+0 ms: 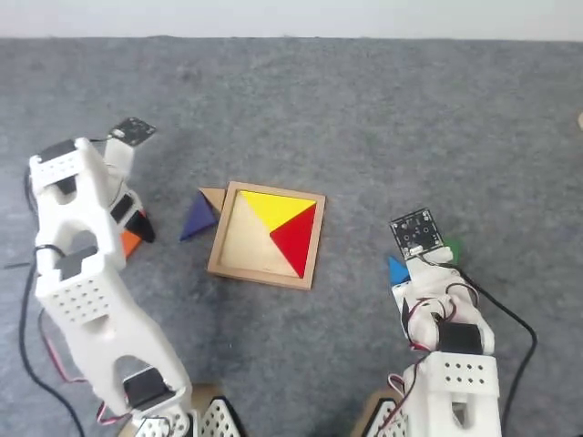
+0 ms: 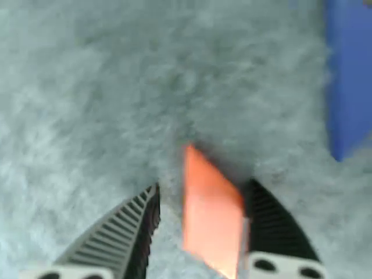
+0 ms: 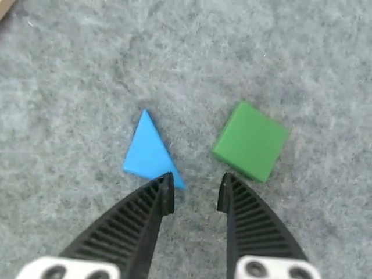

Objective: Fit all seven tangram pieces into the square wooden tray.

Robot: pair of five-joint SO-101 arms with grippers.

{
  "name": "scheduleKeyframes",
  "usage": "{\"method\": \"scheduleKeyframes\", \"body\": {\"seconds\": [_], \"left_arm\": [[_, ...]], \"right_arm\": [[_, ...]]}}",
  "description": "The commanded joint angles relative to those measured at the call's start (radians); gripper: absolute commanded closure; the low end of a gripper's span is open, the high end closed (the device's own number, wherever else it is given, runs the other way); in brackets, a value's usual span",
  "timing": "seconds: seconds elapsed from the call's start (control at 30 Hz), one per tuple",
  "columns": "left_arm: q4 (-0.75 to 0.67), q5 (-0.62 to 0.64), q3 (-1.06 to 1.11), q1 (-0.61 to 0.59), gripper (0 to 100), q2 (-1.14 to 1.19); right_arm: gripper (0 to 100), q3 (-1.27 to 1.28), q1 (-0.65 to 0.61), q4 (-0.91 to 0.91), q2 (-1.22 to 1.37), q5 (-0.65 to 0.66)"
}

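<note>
overhead looks down; wrist views close.

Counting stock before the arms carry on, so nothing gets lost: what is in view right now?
wooden tray: 1, pale wood, mid-table
yellow triangle: 1, yellow, in the tray
red triangle: 1, red, in the tray beside the yellow one
dark blue triangle: 1, outside the tray, on the left arm's side
tan piece: 1, at the tray's corner, shape unclear
orange piece: 1, between the left gripper's fingers
light blue triangle: 1, before the right gripper
green square: 1, beside it
grey felt: 1, covers the table
left gripper: 1, open
right gripper: 1, open
</note>
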Motion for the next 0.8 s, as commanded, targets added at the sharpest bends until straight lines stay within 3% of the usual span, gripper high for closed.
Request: {"method": "scheduleKeyframes", "body": {"seconds": [0.0,0.2,0.4,0.53,0.67,0.77], "left_arm": [[0.046,-0.078,-0.007,-0.005,91,0.028],[0.078,-0.083,-0.008,-0.006,90,-0.015],[0.091,-0.135,-0.008,-0.041,74,-0.080],[0.140,-0.210,-0.008,-0.077,74,-0.112],[0.135,-0.210,-0.002,-0.086,74,-0.095],[0.097,-0.204,-0.002,-0.084,80,-0.049]], "right_arm": [[85.4,-0.009,-0.001,-0.033,-0.019,0.006],[85.4,-0.002,0.001,-0.035,-0.018,0.008],[85.4,-0.002,0.001,-0.035,-0.019,0.009],[85.4,-0.002,0.001,-0.035,-0.019,0.009],[85.4,0.000,0.001,-0.045,-0.019,0.008],[85.4,0.002,0.001,-0.051,-0.019,0.008]]}}
